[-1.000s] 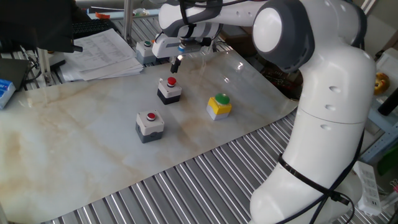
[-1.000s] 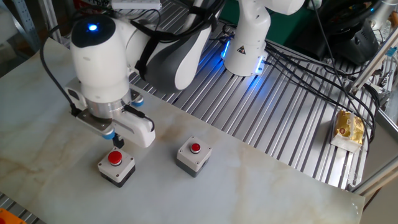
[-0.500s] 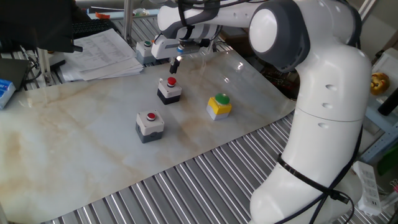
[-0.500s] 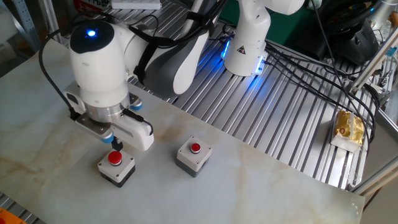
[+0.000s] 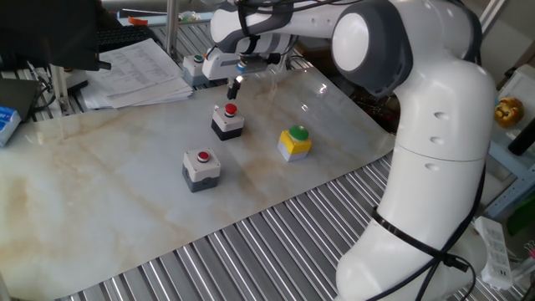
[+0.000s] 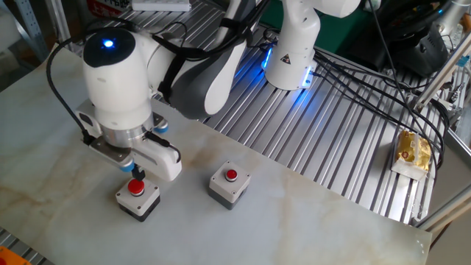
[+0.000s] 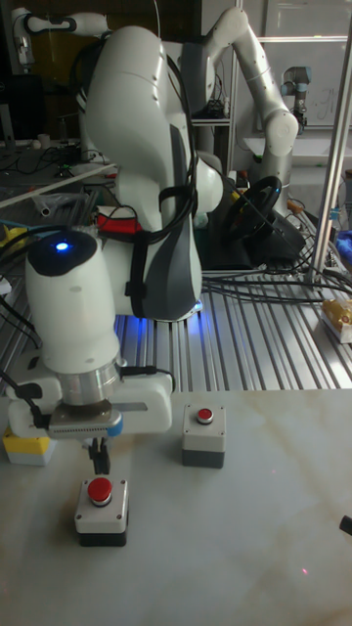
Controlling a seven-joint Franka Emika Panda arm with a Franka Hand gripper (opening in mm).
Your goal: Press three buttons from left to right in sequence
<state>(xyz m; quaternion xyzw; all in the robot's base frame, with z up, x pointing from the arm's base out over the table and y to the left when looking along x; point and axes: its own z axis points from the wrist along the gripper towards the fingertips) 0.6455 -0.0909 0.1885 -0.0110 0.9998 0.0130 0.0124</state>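
Hanging just above a grey box with a red button [image 7: 101, 507], the gripper [image 7: 98, 458] is pointing straight down, its dark fingertips sitting right over the red cap [image 6: 135, 187] with only a thin sliver of space showing between tip and cap in the tall fixed view. Whether the tips are touching the cap is hard to say in the other fixed view, where they are overlapping its upper edge. The fingers are showing as one narrow dark stub in every view, pressed together.

Beside the gripper, a little way off on the marble tabletop [image 5: 100, 184], the second grey box with a red button [image 5: 201, 169] is sitting apart from the first [image 5: 228, 120]; in the tall fixed view it [image 7: 203, 434] is lying to the right of the gripper and slightly farther back. The yellow box with the green dome button [image 5: 294, 141] is resting on the far side of the gripper from that second box, near but not touching either grey box; in the tall fixed view only its yellow corner [image 7: 24, 446] is peeking out from behind the arm's wrist [image 7: 73, 342]. A blue light [image 6: 108, 43] is glowing on the wrist housing directly above the gripper.
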